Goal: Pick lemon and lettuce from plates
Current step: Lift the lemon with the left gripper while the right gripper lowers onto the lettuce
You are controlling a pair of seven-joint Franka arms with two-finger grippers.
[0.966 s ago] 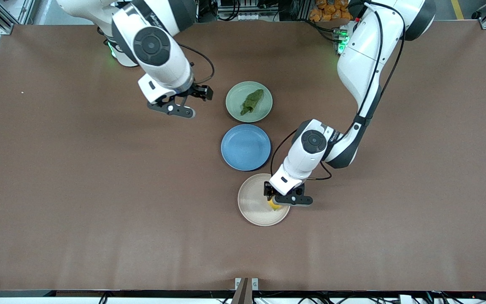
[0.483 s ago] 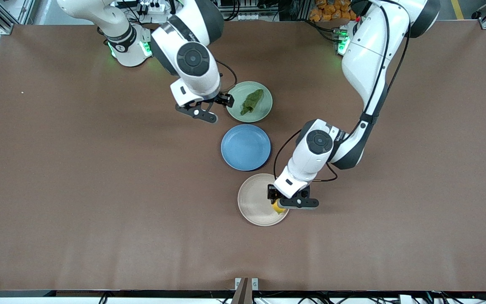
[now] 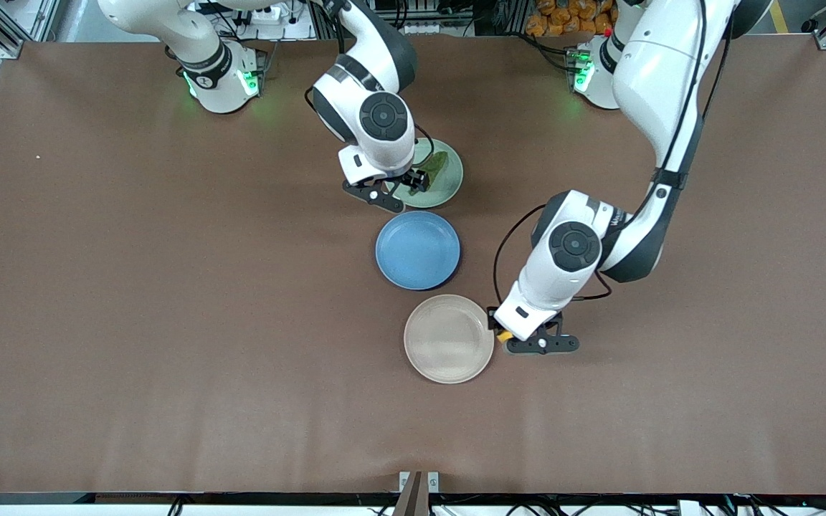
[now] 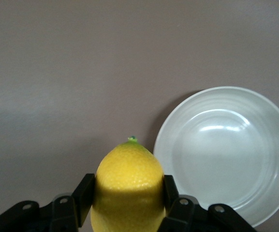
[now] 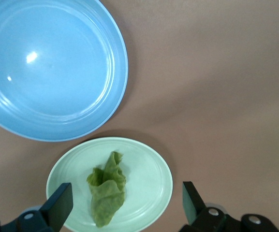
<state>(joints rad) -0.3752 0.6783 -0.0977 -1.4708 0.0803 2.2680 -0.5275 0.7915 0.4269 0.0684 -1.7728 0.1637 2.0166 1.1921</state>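
Observation:
My left gripper (image 3: 505, 334) is shut on the yellow lemon (image 3: 503, 335) and holds it over the table just beside the beige-cream plate (image 3: 449, 338), at the plate's rim toward the left arm's end. The left wrist view shows the lemon (image 4: 127, 186) clamped between both fingers, the bare plate (image 4: 226, 152) beside it. My right gripper (image 3: 406, 185) is open over the mint green plate (image 3: 447, 188), where the dark green lettuce (image 3: 436, 165) lies. In the right wrist view the lettuce (image 5: 108, 188) lies on its plate (image 5: 149, 183) between the spread fingers.
An empty blue plate (image 3: 418, 249) sits between the two other plates; it also shows in the right wrist view (image 5: 47, 72). Brown table cloth spreads around all three plates.
My left gripper has lifted the lemon off the beige-cream plate and carried it off the plate toward the left arm's end. My right gripper has swung over the mint green plate.

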